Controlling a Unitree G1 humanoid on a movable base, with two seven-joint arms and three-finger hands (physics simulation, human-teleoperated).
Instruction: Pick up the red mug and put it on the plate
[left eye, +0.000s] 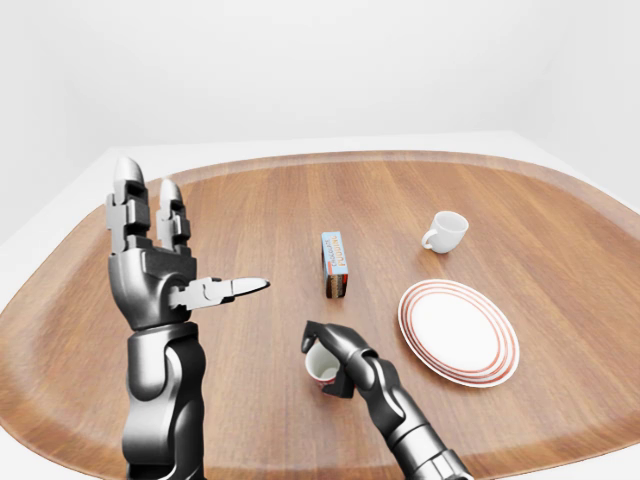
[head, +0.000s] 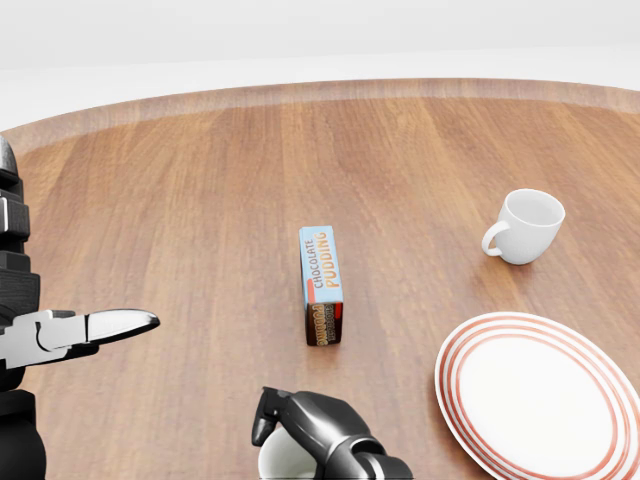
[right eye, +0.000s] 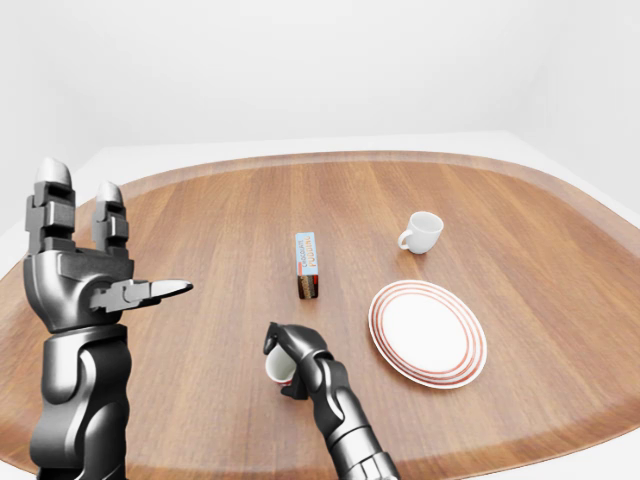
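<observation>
The red mug (left eye: 320, 372), white inside, is low in the left-eye view at centre, on or just above the wooden table (left eye: 250, 210). My right hand (left eye: 330, 352) wraps its fingers round the mug from the right and hides most of its side. The white plate with red rings (left eye: 458, 332) lies to the right of the mug, about a hand's width away. My left hand (left eye: 195, 240) is raised at the left, open and empty, with its fingers pointing up and its thumb pointing right.
A chocolate pudding box (left eye: 335, 264) stands above the mug at the table's centre. A white mug (left eye: 444, 231) sits above the plate at the right. The table has a raised rim all round, with white floor beyond it.
</observation>
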